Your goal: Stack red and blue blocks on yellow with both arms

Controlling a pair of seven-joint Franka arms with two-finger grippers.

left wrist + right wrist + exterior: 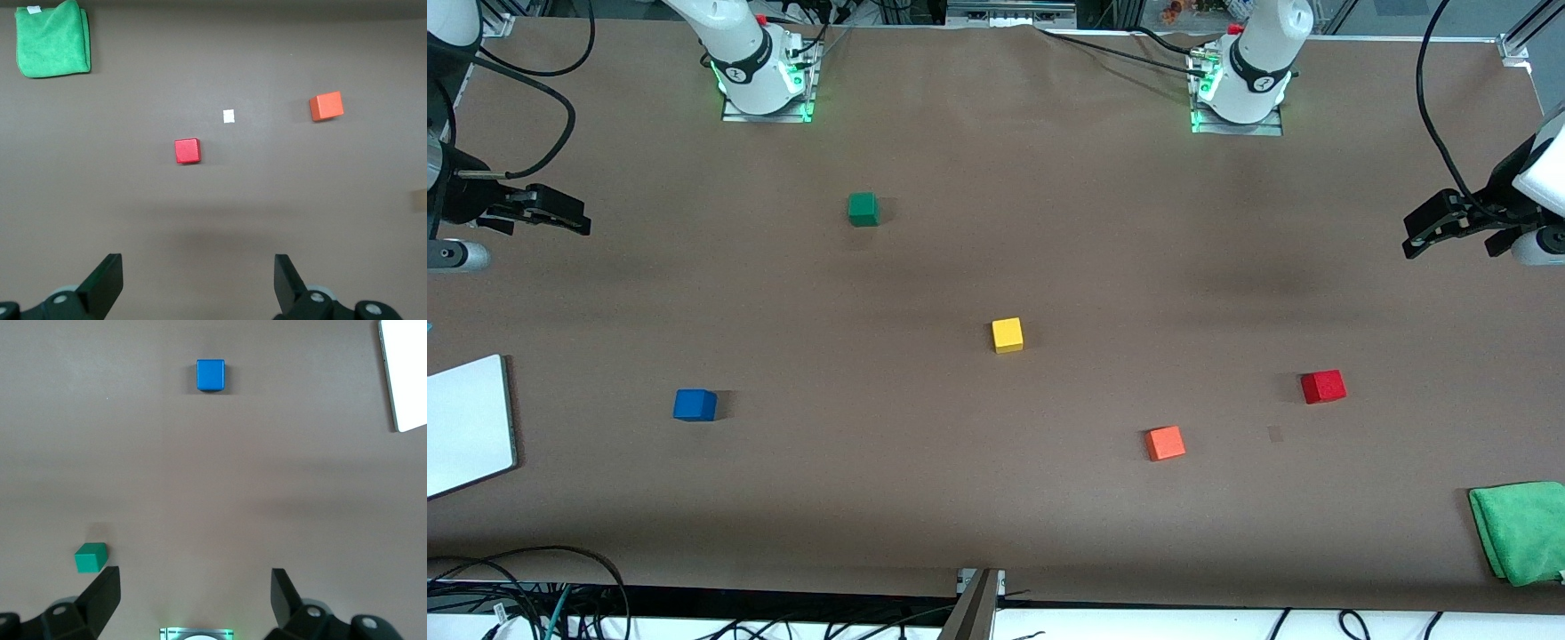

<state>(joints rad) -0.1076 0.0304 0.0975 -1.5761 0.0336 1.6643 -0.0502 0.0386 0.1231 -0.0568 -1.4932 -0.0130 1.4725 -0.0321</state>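
Observation:
The yellow cube (1007,335) sits mid-table. The blue cube (695,404) (211,375) lies toward the right arm's end, nearer the front camera than the yellow one. The deep red cube (1322,387) (187,151) lies toward the left arm's end. My left gripper (1412,236) (199,280) hangs open and empty above the table's left-arm end, well apart from the red cube. My right gripper (580,218) (195,597) hangs open and empty above the right-arm end, apart from the blue cube.
An orange-red cube (1165,443) (326,106) lies between the yellow and red ones, nearest the front camera. A green cube (863,209) (91,557) sits near the right arm's base. A white board (467,425) (407,373) and a folded green cloth (1520,531) (53,39) lie at the table's ends.

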